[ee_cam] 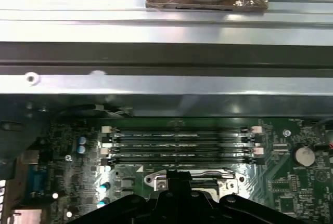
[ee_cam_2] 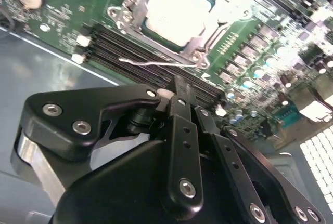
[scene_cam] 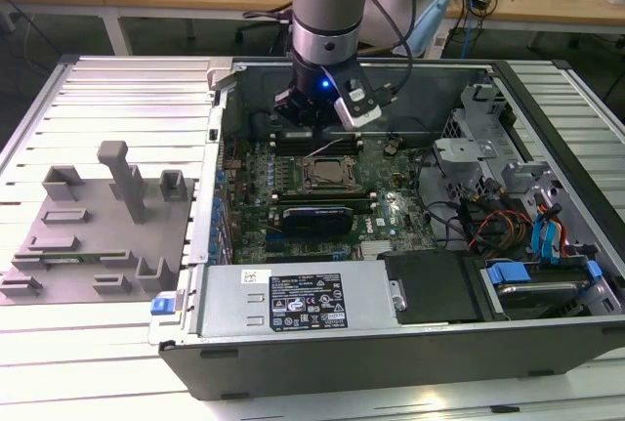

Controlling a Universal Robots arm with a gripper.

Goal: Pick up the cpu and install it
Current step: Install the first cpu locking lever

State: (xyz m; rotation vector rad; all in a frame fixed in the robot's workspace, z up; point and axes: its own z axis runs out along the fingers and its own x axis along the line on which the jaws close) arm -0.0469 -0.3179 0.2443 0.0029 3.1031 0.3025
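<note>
On the exterior view's left, a grey fixture plate (scene_cam: pixel 88 245) with upright blocks lies on the ribbed metal table (scene_cam: pixel 98 89); just beside it, towards the right, stands the open computer case (scene_cam: pixel 391 362), with a labelled power supply (scene_cam: pixel 293 299) along its near edge; behind that lies the green motherboard (scene_cam: pixel 256 172); the cpu (scene_cam: pixel 328 173) sits flat inside the socket frame (scene_cam: pixel 305 179) near the middle of the board, its silver top shining bright in the second wrist view (ee_cam_2: pixel 179 11), with a thin wire lever (ee_cam_2: pixel 156 63) sticking out from the frame's corner over the memory slots; the gripper (scene_cam: pixel 309 120) hangs from the arm above the board, close to the socket and apart from the cpu; in both wrist views its pincer looks narrow, the black fingertips (ee_cam_2: pixel 178 82) drawn close together; the memory slots (ee_cam: pixel 179 143) run in a row just beyond the socket; farther to the exterior view's right are a metal drive cage (scene_cam: pixel 469 162), a tangle of cables (scene_cam: pixel 488 226) and a blue tab (scene_cam: pixel 508 272).
</note>
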